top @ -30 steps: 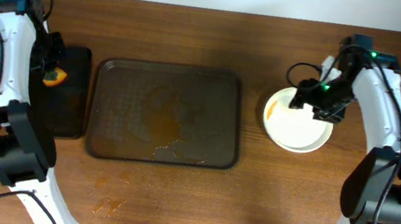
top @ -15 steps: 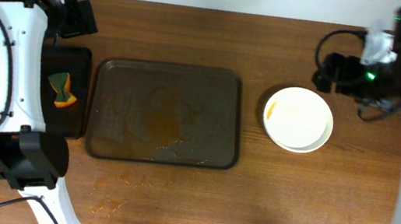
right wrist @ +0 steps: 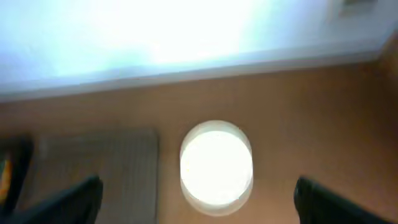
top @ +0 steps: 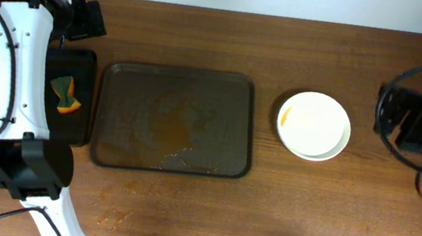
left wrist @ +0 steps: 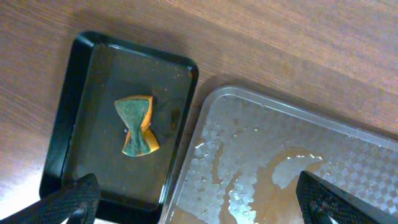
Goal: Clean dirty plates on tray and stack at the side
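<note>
The big dark tray (top: 240, 89) lies mid-table, bare of plates, with wet streaks and an orange-brown smear on it; the left wrist view shows its wet surface (left wrist: 348, 149). White plates (top: 314, 126) sit stacked on the wood to its right, an orange smear on the left rim; they are blurred in the right wrist view (right wrist: 216, 163). My left gripper (top: 86, 19) hangs open and empty at the back left (left wrist: 199, 208). My right gripper (top: 394, 121) is open and empty, well right of the plates (right wrist: 202, 208).
A small black tray (top: 75, 128) left of the big one holds an orange-and-green sponge (top: 65, 94), also seen in the left wrist view (left wrist: 137, 126). Orange smears (top: 116, 217) mark the wood near the table's front edge.
My left gripper opened, dropped the sponge onto the small black tray and lifted to the back. My right gripper opened, let go of the plate and pulled away to the right edge.
</note>
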`<state>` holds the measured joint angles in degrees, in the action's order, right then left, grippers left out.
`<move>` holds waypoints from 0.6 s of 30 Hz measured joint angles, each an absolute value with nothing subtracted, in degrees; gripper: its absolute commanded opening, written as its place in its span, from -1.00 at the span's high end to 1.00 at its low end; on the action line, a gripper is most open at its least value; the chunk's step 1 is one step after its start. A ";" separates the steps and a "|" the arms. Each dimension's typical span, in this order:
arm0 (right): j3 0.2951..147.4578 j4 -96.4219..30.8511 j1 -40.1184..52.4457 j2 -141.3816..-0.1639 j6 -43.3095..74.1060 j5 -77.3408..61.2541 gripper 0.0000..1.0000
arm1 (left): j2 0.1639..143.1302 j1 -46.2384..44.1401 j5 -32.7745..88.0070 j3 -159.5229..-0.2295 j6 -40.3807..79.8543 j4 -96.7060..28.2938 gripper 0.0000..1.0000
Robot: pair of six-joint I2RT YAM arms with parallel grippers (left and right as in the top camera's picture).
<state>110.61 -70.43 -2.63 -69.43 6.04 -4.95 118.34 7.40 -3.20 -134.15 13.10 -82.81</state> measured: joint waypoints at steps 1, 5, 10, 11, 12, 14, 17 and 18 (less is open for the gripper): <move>103.15 -66.19 -2.63 -65.78 6.04 -4.91 -0.97 | 118.34 7.40 -3.18 -134.15 13.10 -82.85 -0.98; 63.13 -37.95 -2.63 -43.51 5.78 -4.97 -0.97 | 118.30 7.40 -3.22 -134.19 13.10 -82.85 -0.98; 22.85 -8.88 -2.35 -18.52 5.80 -4.91 -0.97 | 118.30 7.40 -3.09 -134.15 13.13 -83.09 -0.98; 14.35 -4.67 -0.97 -12.01 5.82 -4.38 -0.97 | 118.32 7.40 -3.16 -134.15 13.13 -82.94 -0.98; 9.91 -2.68 0.12 -8.56 5.80 -3.66 -0.97 | 118.32 7.40 -3.09 -134.15 13.13 -82.87 -0.98; 4.64 -1.19 0.95 -3.51 5.85 -2.55 -0.97 | 118.32 7.40 -3.01 -134.15 13.13 -82.85 -0.98; 0.62 -3.07 0.95 -0.89 6.00 -2.35 -0.97 | 118.32 7.40 -3.01 -134.15 13.13 -82.91 -0.98; 0.62 -4.01 0.95 -0.91 6.04 -2.26 -0.97 | 118.32 7.40 -3.01 -134.15 13.13 -82.91 -0.98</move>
<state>0.62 -4.01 0.95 -0.91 6.04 -2.26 118.32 7.40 -3.01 -134.15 13.13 -82.91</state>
